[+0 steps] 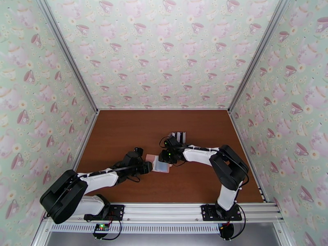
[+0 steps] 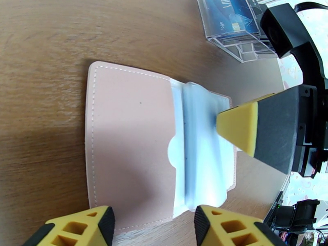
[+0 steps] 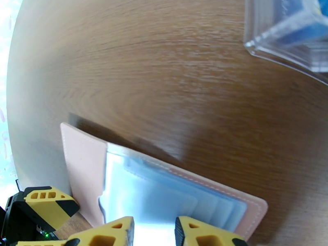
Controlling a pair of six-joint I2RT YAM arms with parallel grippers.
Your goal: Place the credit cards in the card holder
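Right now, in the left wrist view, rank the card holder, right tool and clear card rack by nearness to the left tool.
1. card holder, just ahead.
2. right tool, on the holder's right side.
3. clear card rack, far upper right.

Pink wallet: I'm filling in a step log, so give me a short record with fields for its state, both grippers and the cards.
wallet: pink rectangular folding wallet, lying open on the brown wooden table
inside: pale blue-grey plastic sleeves, which look empty
left gripper: open, over the wallet's edge
right gripper: partly open, over the sleeves
cards: blue card standing in the clear plastic rack, apart from the wallet
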